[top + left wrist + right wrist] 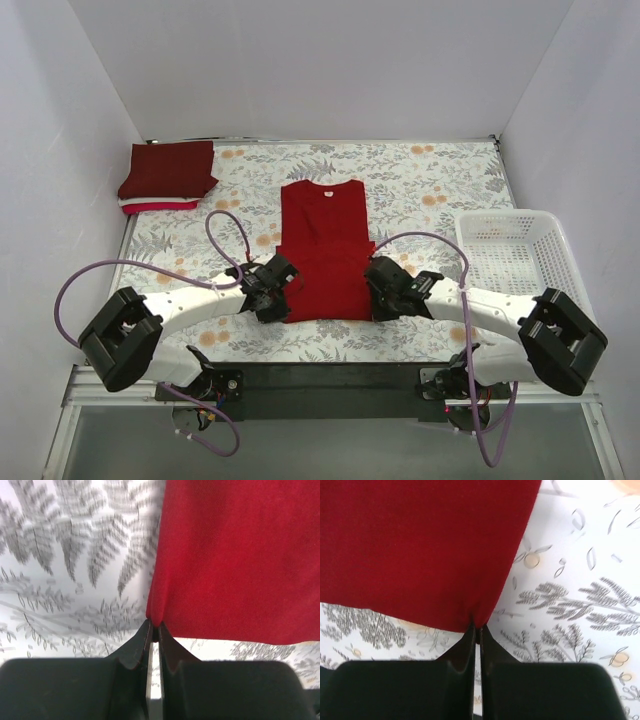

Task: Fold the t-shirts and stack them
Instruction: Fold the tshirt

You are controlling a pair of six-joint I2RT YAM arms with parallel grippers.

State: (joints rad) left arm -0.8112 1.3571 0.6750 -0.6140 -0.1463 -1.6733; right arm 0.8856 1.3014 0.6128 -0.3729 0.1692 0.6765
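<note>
**Left hand** (154, 626): clenched, its two black fingers pinching the near-left hem corner of the bright red soft cloth t-shirt (322, 250).

**Right hand** (477, 628): likewise clenched, pinching the near-right hem corner of the same garment. In both wrist views only the very tip of the corner sits between the fingers, and the cloth puckers slightly at the pinch.

**Garment.** The red t-shirt lies flat in the middle of the floral-patterned desk (430, 180), with its collar at the far end and its hem at the near end. Its sides appear tucked inward, so the step in hand is judged to be the lengthwise fold, hem toward collar.

**Hazards.**
- (a) The bite is shallow. If either corner slides out during a lift, that side drops and the fold goes askew.
- (b) The hem is probably more than one layer. A hand holding only the upper layer would let the lower one lag and bunch.
- (c) Unequal travel of the two hands would lay the hem crooked against the collar.
- No desk covering appears caught in either pinch.

**Containers.** The white plastic lattice basket (505, 215), to the right of the red t-shirt, shows nothing inside. To the far left of the red t-shirt lies a folded stack, with a dark maroon cloth t-shirt (168, 168) on top and thin white and pinkish-red layers (158, 206) beneath.
</note>
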